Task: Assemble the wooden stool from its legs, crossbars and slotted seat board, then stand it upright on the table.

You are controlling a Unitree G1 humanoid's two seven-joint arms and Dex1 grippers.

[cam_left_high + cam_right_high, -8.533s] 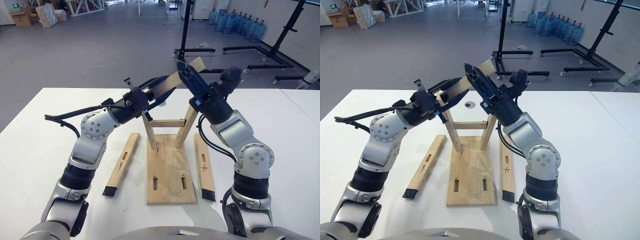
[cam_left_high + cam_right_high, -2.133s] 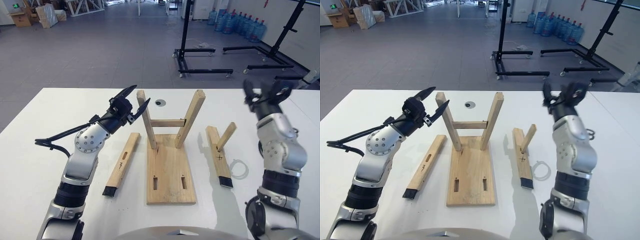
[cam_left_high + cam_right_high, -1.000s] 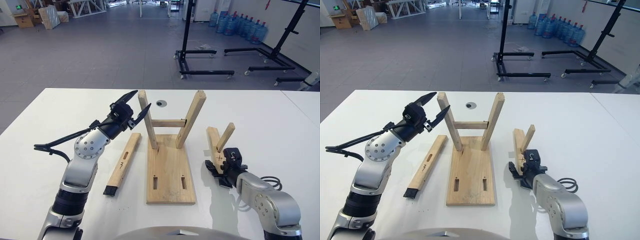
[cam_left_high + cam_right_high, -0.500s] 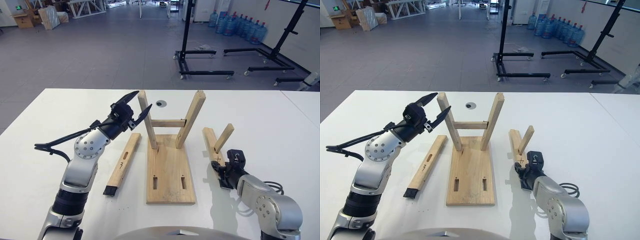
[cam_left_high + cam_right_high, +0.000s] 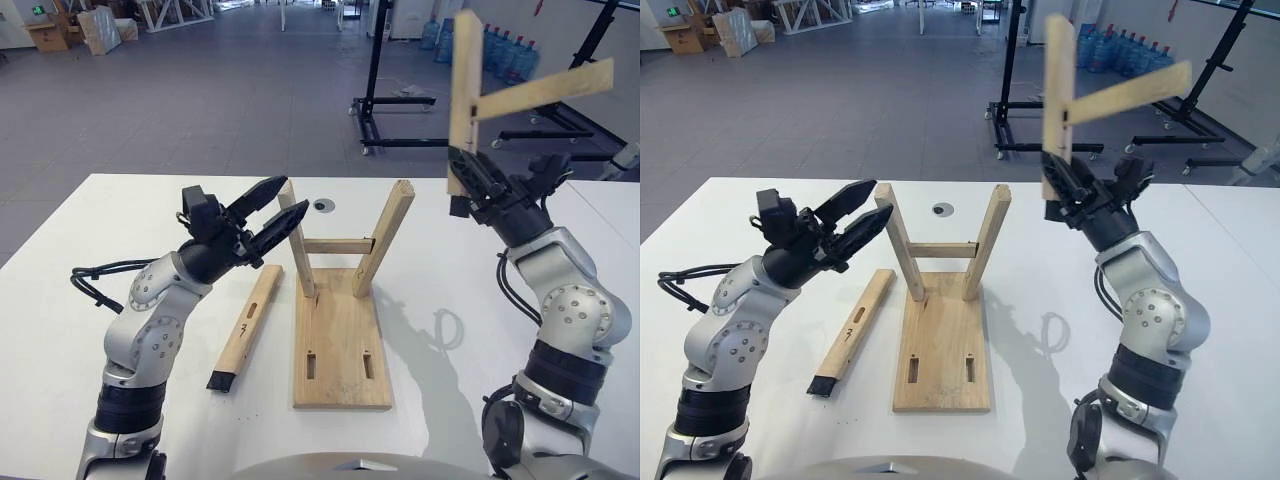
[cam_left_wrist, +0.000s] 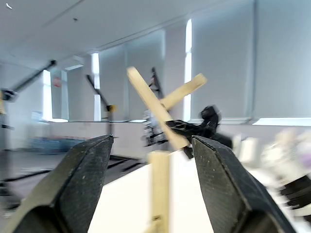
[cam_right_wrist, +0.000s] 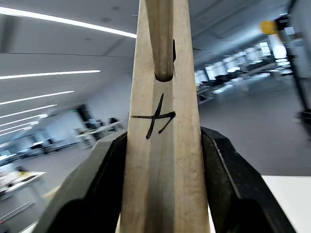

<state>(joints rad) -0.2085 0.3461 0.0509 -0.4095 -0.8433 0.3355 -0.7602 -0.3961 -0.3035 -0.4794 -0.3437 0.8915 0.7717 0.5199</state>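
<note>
My right gripper [image 5: 468, 185] pinches the marked leg [image 5: 462, 80] upright — crossbar [image 5: 545, 88] jutting right — high and right of the seat board [image 5: 340, 350]; left gripper [image 5: 292, 197] spread.

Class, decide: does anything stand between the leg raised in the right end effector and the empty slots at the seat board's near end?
Nothing visible blocks the raised leg. The empty slots lie bare on the seat board; the standing legs occupy its far end, while the loose leg and open left end effector are to its left.
</note>
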